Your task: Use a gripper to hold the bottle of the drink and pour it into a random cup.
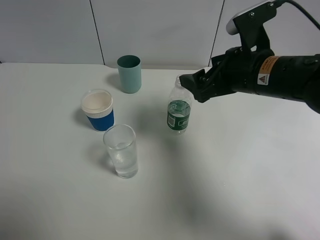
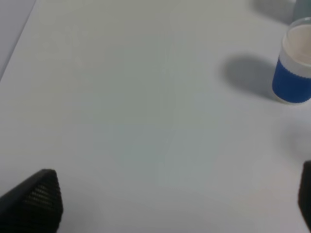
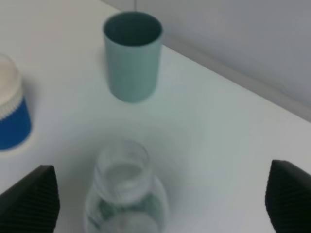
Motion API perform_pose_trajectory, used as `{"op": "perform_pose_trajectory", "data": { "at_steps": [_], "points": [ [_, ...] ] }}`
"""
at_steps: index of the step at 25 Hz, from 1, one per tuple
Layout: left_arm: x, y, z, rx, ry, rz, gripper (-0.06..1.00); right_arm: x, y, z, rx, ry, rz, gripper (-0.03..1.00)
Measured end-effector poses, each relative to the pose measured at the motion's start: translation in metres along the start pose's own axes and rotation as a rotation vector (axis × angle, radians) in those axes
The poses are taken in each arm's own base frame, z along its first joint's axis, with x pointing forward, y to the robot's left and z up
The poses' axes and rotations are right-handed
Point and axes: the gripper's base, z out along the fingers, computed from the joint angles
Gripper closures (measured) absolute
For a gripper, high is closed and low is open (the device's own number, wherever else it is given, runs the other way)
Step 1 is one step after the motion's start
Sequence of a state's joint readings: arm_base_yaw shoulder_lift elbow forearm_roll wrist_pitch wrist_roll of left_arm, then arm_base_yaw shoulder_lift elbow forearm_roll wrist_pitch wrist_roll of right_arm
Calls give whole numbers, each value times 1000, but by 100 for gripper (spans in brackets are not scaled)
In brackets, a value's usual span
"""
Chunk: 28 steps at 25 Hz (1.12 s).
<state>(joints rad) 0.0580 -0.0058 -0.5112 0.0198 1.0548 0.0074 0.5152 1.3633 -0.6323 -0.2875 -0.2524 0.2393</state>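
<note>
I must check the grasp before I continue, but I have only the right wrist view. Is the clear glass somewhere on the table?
Observer: Yes. The clear glass stands upright in front of the blue cup, nearer the camera than the bottle.
Operator: Is the right gripper touching the bottle?
Observer: In the high view the right gripper is at the bottle's neck, jaws open; I cannot tell if they touch.
Operator: Where is the left gripper?
Observer: Its fingertips show only in the left wrist view, spread wide over bare table, holding nothing.
</note>
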Motion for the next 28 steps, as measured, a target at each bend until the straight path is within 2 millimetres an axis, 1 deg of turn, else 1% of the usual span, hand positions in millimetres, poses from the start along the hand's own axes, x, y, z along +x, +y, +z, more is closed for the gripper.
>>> {"op": "perform_pose_trajectory", "data": {
  "at_steps": [3, 7, 9, 11, 14, 15, 17, 21, 28],
  "points": [
    [0, 0, 0, 0, 0, 0, -4, 0, -6, -10, 43, 60, -28, 13],
    [0, 0, 0, 0, 0, 0, -4, 1, -30, -31, 156, 138, 8, 13],
    [0, 0, 0, 0, 0, 0, -4, -3, -41, -46, 212, 138, 26, 13],
    [0, 0, 0, 0, 0, 0, -4, -12, -50, -66, 271, 95, 48, 13],
    [0, 0, 0, 0, 0, 0, -4, -22, -58, -94, 338, 16, 104, 13],
    [0, 0, 0, 0, 0, 0, -4, -26, -59, -106, 360, -18, 118, 13],
    [0, 0, 0, 0, 0, 0, -4, -29, -61, -122, 390, -44, 145, 13],
    [0, 0, 0, 0, 0, 0, -4, -32, -56, -154, 426, -91, 177, 13],
    [0, 0, 0, 0, 0, 0, -4, -29, -37, -197, 436, -137, 176, 13]
  ]
}}
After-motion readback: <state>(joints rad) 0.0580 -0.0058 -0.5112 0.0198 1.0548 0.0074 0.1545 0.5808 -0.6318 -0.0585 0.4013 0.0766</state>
